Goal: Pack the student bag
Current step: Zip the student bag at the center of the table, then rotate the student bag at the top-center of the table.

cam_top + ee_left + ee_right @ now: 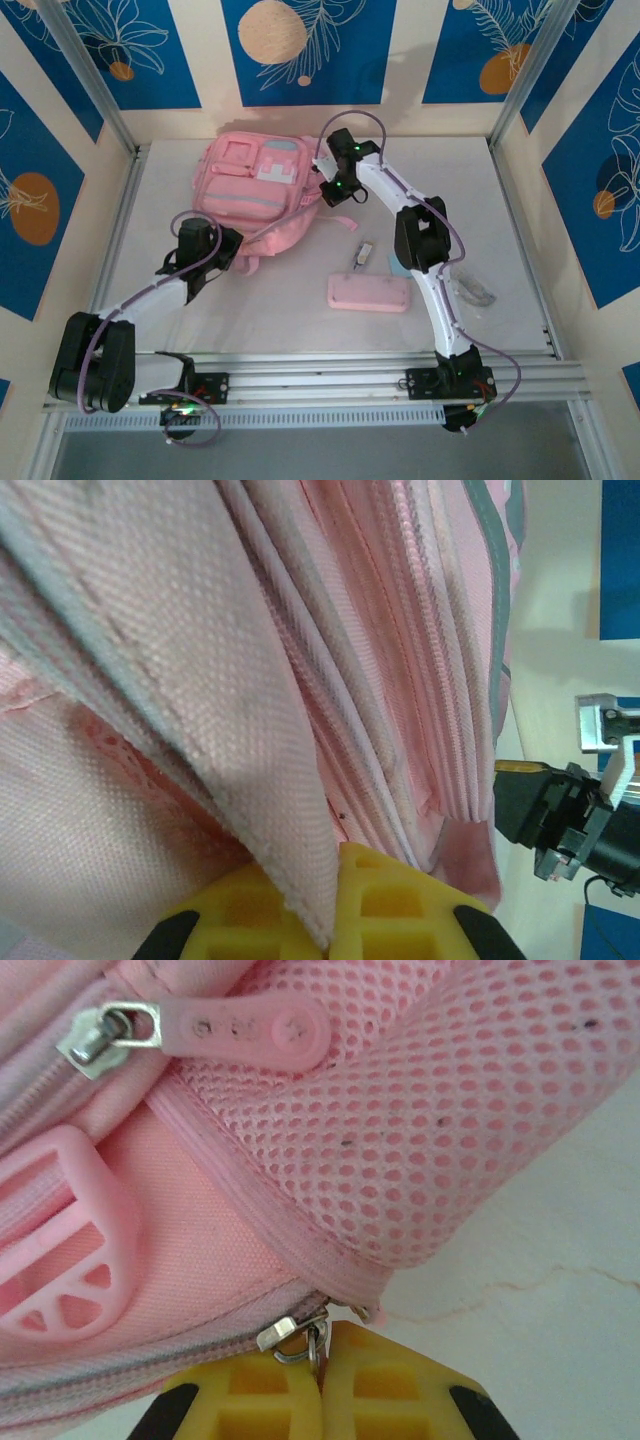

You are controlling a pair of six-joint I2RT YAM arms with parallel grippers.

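Item: student bag (250, 180), flat on table (480, 200), far centre-left. Left gripper (330, 910) clamped on a fabric fold (290, 810) at its near edge; right gripper (322, 1385) pinching zip slider (290, 1332) on its right side, below mesh pocket (430, 1130)

Flat pink rectangular pencil case (368, 293) lies on the white bench (500, 220), near the front rail. Just behind it sits a small upright-tilted item (362, 254), too small to identify; a clear crumpled wrapper-like thing (478, 291) lies well apart to the right. Blue wall panels (300, 50) with white leaf outlines and orange discs enclose the bench.
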